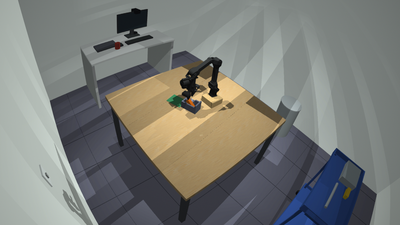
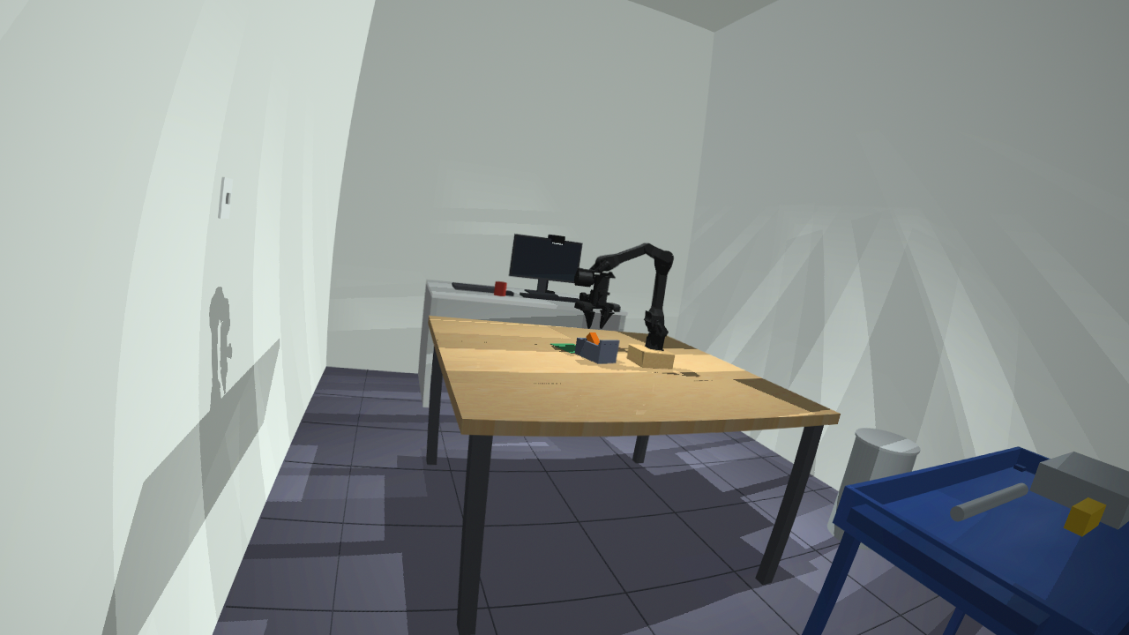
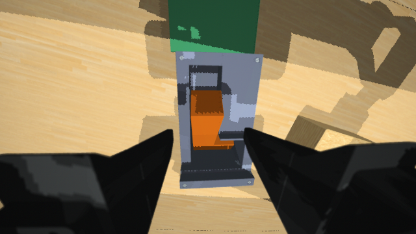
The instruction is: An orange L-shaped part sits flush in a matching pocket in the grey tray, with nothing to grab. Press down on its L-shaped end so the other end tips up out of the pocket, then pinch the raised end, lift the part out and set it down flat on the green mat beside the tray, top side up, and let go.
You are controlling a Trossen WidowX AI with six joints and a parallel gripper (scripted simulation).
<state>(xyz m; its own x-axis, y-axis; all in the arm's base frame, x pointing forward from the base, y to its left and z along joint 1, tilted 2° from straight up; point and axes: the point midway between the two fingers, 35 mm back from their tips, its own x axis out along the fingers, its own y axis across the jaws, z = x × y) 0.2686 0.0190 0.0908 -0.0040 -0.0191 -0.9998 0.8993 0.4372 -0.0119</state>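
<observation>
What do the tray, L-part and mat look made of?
Grey tray: likely metal or moulded plastic, matte, with corner screws. Orange L-part: looks like rigid plastic, uniform matte colour. Green mat: thin flat sheet, maybe rubber or felt; no gloss.

Wooden table point(image 1: 195, 145) on dark legs, tan block point(image 1: 212, 100) on it. Grey desk point(image 1: 122, 51) behind: black monitor point(image 1: 132, 21), keyboard point(image 1: 138, 39), dark pad point(image 1: 104, 46), red mug point(image 1: 117, 45). Grey cylindrical bin point(image 1: 287, 115) beside table. Blue cart point(image 2: 986, 544) holds grey box point(image 2: 1085, 477), grey rod point(image 2: 988, 501), yellow cube point(image 2: 1083, 516). Wall switch point(image 2: 225, 197). Dark tiled floor point(image 2: 552, 536).
</observation>
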